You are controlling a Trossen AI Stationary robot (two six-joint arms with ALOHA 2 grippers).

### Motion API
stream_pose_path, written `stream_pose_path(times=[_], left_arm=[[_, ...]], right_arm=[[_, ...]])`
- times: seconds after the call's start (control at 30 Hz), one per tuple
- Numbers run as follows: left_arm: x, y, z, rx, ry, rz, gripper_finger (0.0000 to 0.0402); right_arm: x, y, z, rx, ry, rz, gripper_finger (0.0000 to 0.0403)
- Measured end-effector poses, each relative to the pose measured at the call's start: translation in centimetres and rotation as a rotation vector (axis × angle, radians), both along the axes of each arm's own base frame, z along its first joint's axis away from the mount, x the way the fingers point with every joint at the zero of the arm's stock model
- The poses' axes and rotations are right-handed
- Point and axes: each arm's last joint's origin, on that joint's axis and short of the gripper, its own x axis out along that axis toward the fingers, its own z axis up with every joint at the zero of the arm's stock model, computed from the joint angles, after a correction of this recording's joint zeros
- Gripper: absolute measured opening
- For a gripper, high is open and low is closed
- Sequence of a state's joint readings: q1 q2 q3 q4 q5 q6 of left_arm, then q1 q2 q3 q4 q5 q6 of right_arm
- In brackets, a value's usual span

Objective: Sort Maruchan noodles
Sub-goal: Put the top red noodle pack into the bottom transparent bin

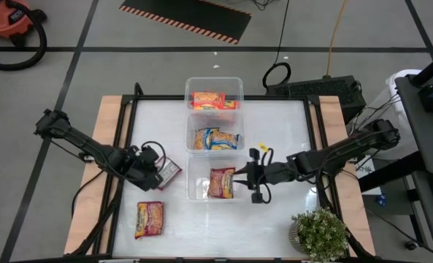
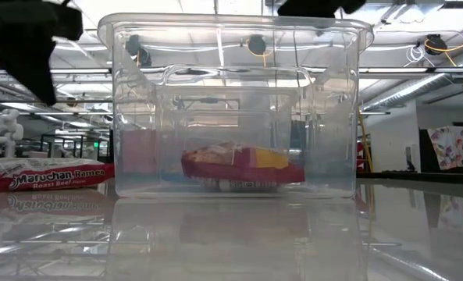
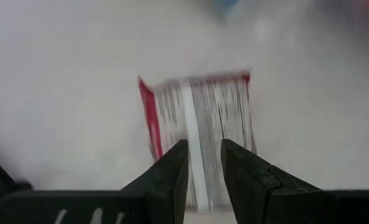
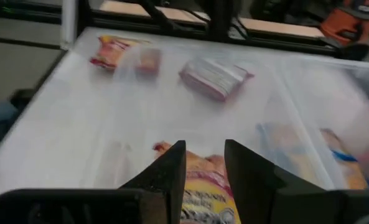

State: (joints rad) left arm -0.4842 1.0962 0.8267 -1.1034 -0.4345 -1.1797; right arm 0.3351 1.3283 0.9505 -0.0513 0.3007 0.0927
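Three clear bins stand in a row down the table's middle. The far bin [image 1: 213, 86] holds a red-orange packet [image 1: 215, 100]. A blue-yellow packet [image 1: 216, 139] lies in the middle bin, and a red-yellow packet [image 1: 222, 182] lies flat on the near bin's [image 2: 235, 109] floor. My left gripper [image 1: 158, 174] hovers open above a silver-red packet [image 3: 200, 112], which lies flat on the table [image 2: 44, 175]; its fingers stand to either side of the packet's middle seam without touching it. My right gripper [image 1: 244, 179] is open at the near bin's right wall, above the red-yellow packet [image 4: 204, 193]. An orange-yellow packet [image 1: 150, 218] lies near the table's left near corner.
A potted plant [image 1: 318, 234] stands at the table's near right corner. Wooden strips [image 1: 110, 146] run along the left and right sides of the white table top. The bins' upright walls [image 2: 348, 109] stand between the two arms. Bare table top lies right of the bins.
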Motion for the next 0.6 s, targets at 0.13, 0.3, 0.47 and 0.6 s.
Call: stream_pose_path(times=[0.13, 0.3, 0.47, 0.6], left_arm=[[-0.8, -0.2, -2.2, -0.113, 0.105, 0.011, 0.0105], [-2.1, -0.5, -5.1, -0.211, 0.210, 0.014, 0.0144], [-2.9, -0.6, -6.4, -0.198, 0.243, 0.007, 0.0199], [-3.3, -0.6, -7.2, -0.161, 0.252, -0.049, 0.0221]], right_arm=[[-0.6, 0.2, -0.6, -0.019, 0.006, -0.038, 0.0105], [-0.9, 0.1, -1.7, -0.011, 0.034, -0.052, 0.0105], [-1.1, 0.1, -2.2, -0.013, 0.049, -0.054, 0.0105], [-1.2, 0.0, -2.3, -0.014, 0.052, -0.054, 0.0105]])
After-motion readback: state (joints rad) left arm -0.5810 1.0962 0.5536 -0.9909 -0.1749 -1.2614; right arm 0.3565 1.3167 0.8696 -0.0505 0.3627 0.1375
